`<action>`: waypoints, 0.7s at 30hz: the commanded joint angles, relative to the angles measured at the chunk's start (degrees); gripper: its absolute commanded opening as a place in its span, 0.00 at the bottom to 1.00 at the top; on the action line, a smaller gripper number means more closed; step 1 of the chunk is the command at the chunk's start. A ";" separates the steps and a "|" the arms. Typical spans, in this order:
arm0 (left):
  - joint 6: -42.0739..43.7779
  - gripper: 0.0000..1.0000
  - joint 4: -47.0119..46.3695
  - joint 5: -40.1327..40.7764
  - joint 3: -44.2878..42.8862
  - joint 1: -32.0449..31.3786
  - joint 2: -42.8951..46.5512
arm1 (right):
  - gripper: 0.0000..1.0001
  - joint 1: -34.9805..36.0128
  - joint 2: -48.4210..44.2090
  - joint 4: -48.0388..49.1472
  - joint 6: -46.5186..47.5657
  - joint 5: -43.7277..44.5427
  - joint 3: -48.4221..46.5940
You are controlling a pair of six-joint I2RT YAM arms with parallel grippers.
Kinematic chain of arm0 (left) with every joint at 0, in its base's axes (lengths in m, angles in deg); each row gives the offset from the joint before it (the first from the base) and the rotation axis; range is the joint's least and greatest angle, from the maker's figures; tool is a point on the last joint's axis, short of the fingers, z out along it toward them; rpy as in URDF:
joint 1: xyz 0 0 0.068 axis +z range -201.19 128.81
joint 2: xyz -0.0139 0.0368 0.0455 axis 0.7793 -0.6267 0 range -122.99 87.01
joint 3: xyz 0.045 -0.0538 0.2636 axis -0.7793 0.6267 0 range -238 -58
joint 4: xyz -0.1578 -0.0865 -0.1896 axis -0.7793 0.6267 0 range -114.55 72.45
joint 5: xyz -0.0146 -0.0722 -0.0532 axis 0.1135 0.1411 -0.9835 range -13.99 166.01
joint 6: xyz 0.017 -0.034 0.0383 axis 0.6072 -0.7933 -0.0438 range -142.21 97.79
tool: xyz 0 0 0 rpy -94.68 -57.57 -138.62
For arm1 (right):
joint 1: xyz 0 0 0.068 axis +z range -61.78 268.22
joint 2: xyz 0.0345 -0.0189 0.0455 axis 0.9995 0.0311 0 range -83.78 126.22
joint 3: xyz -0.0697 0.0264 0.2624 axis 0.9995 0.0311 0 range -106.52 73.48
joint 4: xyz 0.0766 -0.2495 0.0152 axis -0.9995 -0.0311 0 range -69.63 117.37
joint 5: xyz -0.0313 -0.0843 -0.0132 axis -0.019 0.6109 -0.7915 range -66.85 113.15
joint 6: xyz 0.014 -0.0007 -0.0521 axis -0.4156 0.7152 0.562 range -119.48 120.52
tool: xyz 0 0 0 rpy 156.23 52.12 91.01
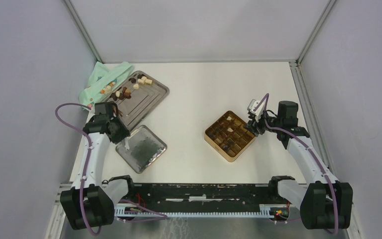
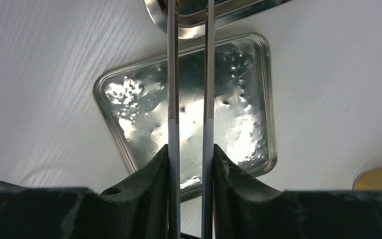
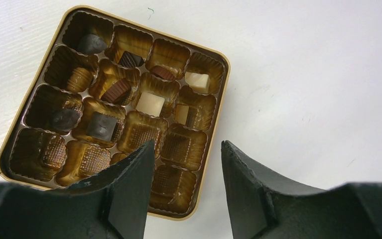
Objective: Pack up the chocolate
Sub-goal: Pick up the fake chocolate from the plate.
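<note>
Top external view: loose chocolate (image 1: 125, 91) waits on the large tray (image 1: 150, 98) at the worktop's (image 1: 203, 89) far left, beside a mint-green bag (image 1: 104, 79) and well apart from the gold tin (image 3: 42, 149) on the right; no other view shows that stock. Left wrist view alone shows the left claw (image 2: 191, 159) clamped on slim tweezers (image 2: 173, 74) above the small tray (image 2: 129, 99); their tips run out of frame, so whether they carry anything cannot be told. Right wrist view alone shows which cups are filled; dark, brown and cream packed pieces (image 3: 150, 103) sit in the cups farther from the right claw (image 3: 188, 149), while those nearest it are bare. That claw hangs over the tin's edge, jaws apart, nothing between them. Likely trouble from here: a piece slipping from such thin blades on the long carry across; or the tweezers striking the right claw parked over the tin.
</note>
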 commanded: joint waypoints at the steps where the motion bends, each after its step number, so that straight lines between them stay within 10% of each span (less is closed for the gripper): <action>1: -3.73 0.38 -0.40 2.67 -0.19 0.38 -1.12 | 0.58 -0.01 -0.61 -0.07 1.06 -1.32 -1.43; 21: -5.69 0.39 5.97 5.54 -1.42 0.36 1.60 | 0.57 0.28 -0.01 -0.26 1.32 -1.06 -1.52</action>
